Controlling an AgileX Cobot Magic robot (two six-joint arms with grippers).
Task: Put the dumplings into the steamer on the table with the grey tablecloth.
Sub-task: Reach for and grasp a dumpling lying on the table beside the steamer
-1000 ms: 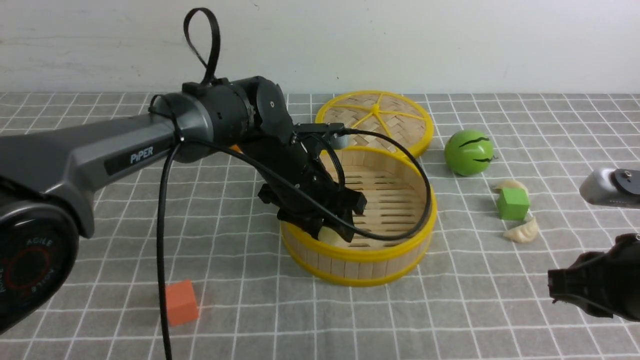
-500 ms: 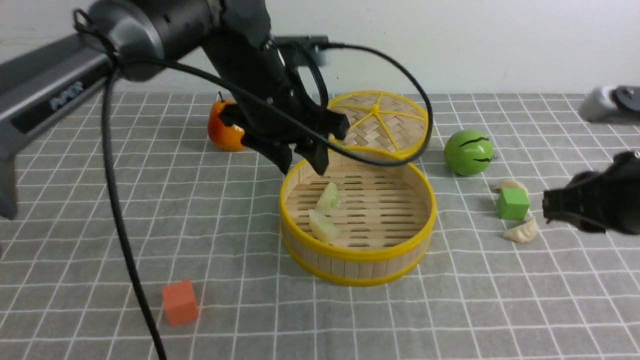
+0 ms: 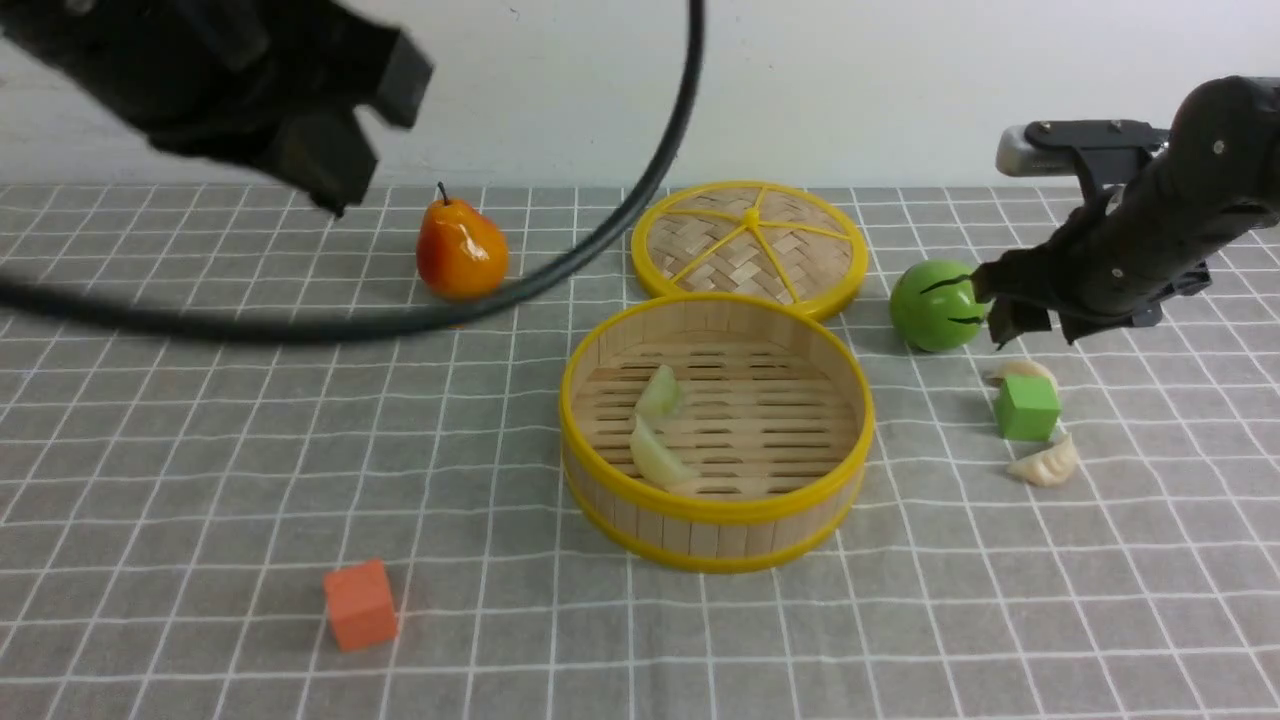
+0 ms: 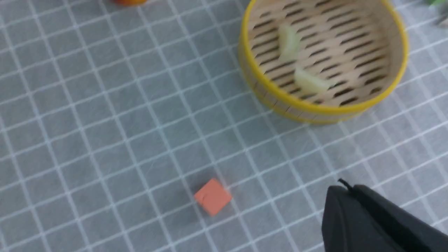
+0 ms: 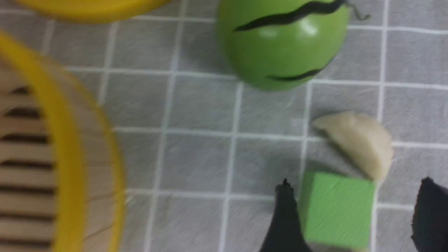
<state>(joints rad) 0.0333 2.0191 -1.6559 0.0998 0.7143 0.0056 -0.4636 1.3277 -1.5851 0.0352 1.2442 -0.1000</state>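
1. Steamer [image 3: 715, 505], centre: two green dumplings [image 3: 660, 455] inside.
2. Cream dumplings [image 3: 1045, 465]: right, on grey tablecloth [image 3: 200, 450], flanking green cube [image 3: 1026, 408].
3. Right gripper [image 3: 1037, 325]: spread, empty, above them. Next I descend on one, avoiding the cube.
4. Left gripper [image 3: 350, 120]: raised far left, spread, empty.

The front camera sits on the robot's side between the arms, facing forward and somewhat down across the table [image 3: 200, 450] to the back wall [image 3: 850, 90]. It is far enough back to take in the steamer [image 3: 700, 535], lid [image 3: 748, 245], orange cube [image 3: 360, 603] and green cube [image 3: 1026, 407]. The left wrist camera looks down from high up, sharing the steamer [image 4: 308, 113] and orange cube [image 4: 212, 196] with it. The right wrist camera hangs close over the green cube [image 5: 337, 206], with the steamer's rim [image 5: 66, 168] at its edge.
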